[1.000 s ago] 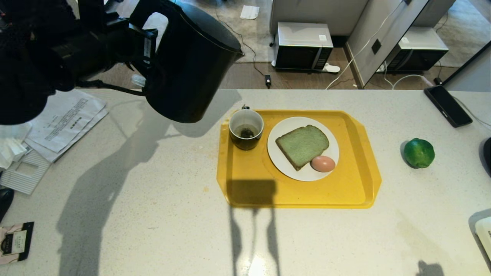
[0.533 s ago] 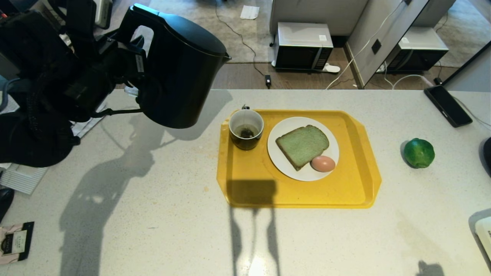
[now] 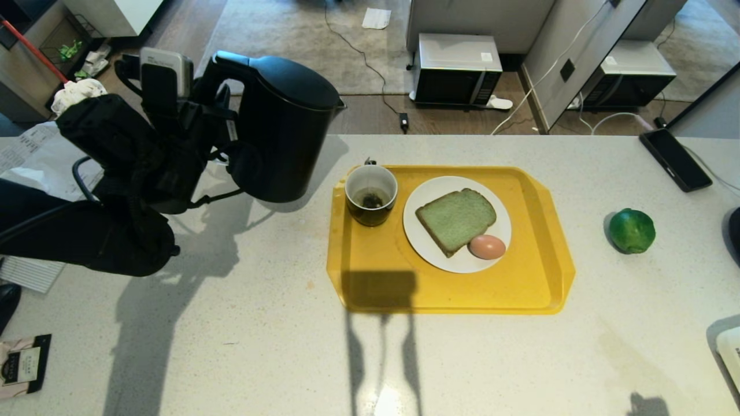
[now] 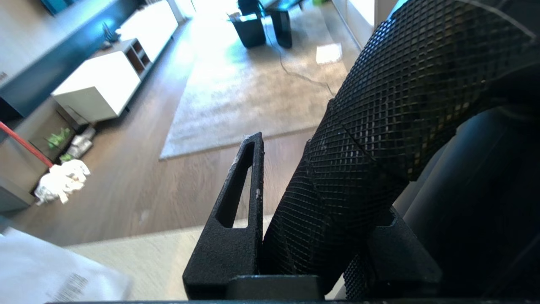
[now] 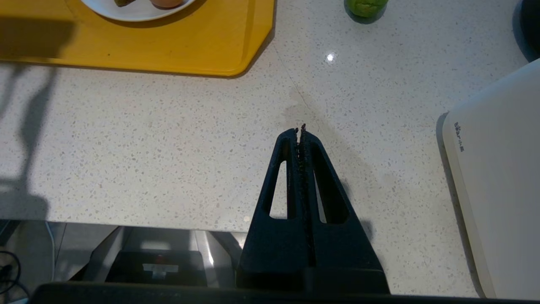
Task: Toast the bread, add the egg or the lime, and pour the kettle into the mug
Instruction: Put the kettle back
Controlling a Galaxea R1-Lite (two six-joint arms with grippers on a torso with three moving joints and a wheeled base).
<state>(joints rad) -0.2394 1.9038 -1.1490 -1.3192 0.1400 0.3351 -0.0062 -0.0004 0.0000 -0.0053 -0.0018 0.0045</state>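
Speckled white bench [image 3: 243, 323] catching hard sunlight | kettle [image 3: 286, 136] held aloft near-upright left of the mug [image 3: 370, 195], left gripper [image 4: 312, 236] clamping its handle for control | bread [image 3: 455, 220] and egg [image 3: 487, 247] waiting plated | lime [image 3: 631, 230] lying aside | right gripper [image 5: 300, 131] idling, pinched closed.

Black kettle [image 3: 283, 133], yellow tray [image 3: 537, 289], pale green bread [image 3: 455, 219].

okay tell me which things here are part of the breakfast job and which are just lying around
Part of the job: kettle held by left gripper; mug, bread and egg on the yellow tray; lime.

Lying about: papers, phone, microwave on the floor.
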